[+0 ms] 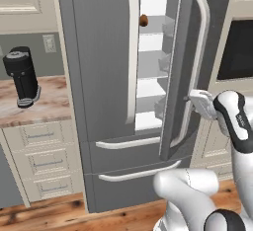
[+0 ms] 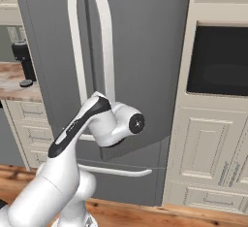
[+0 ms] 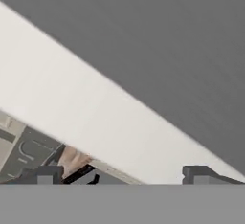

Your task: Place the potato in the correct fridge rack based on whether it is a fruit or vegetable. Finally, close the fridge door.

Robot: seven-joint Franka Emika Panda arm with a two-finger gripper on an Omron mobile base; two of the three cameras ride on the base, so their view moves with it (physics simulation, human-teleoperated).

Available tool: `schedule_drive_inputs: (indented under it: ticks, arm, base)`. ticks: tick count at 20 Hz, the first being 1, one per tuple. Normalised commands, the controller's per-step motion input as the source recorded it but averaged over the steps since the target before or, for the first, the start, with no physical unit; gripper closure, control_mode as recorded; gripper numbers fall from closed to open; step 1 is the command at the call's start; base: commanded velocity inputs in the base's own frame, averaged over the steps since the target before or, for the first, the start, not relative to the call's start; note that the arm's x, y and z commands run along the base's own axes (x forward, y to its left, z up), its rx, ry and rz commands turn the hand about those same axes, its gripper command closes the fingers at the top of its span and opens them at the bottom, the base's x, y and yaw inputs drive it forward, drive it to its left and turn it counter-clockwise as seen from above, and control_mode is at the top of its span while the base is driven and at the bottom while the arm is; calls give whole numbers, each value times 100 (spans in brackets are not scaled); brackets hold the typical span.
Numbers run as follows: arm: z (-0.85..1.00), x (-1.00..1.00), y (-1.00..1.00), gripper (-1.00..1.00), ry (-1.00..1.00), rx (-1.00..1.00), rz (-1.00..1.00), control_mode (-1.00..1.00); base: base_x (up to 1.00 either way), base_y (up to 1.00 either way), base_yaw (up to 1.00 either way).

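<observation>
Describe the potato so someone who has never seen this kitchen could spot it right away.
Find the tall grey fridge beside the marbled counter; its right door stands ajar, showing a strip of lit shelves. The potato sits on the fridge rack, the uppermost shelf in view, just right of the left door's handle. It is a small brown lump, the only dark thing against the pale shelves.

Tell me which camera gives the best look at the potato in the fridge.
The left base view: through the gap of the part-open door, the potato sits on an upper fridge shelf. In the right base view the door's front hides the inside. The hand view faces the door handle up close.
</observation>
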Motion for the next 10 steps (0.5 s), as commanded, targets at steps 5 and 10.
schedule_drive_inputs:
  ticks: [5,10]
  arm:
    - [6,54,0,-100,-5,2,-3,-100]
    - [6,56,5,-100,-6,1,-4,-100]
  base:
    - [0,0,0]
    - [0,0,0]
